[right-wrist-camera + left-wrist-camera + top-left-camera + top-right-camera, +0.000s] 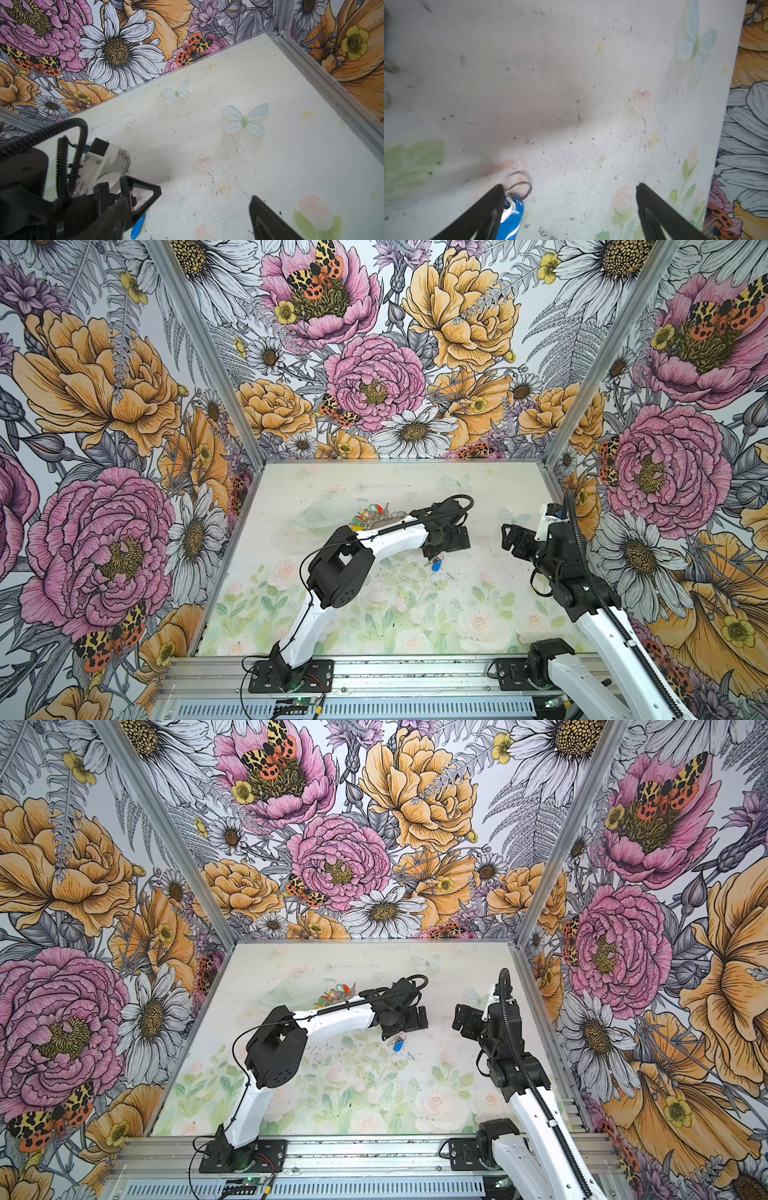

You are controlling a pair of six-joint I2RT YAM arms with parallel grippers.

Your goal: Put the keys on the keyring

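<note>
A blue key (512,216) with a silver ring lies on the mat, below one finger of my left gripper (569,187), whose jaws stand wide open. Both top views show this key (435,565) (398,1045) just under the left gripper (432,558). The other keys (365,517) (332,994), coloured tags, bunch at the keyring (392,515), mostly hidden behind the left forearm. In the right wrist view the keyring's silver loops (124,160) peek past the left wrist. My right gripper (508,536) (187,207) is open and empty, to the right of the blue key (137,225).
Flowered walls on aluminium posts (582,406) close the mat at the back and on both sides. A metal rail (374,672) with both arm bases runs along the front. The right wall edge (324,83) lies close to the right arm.
</note>
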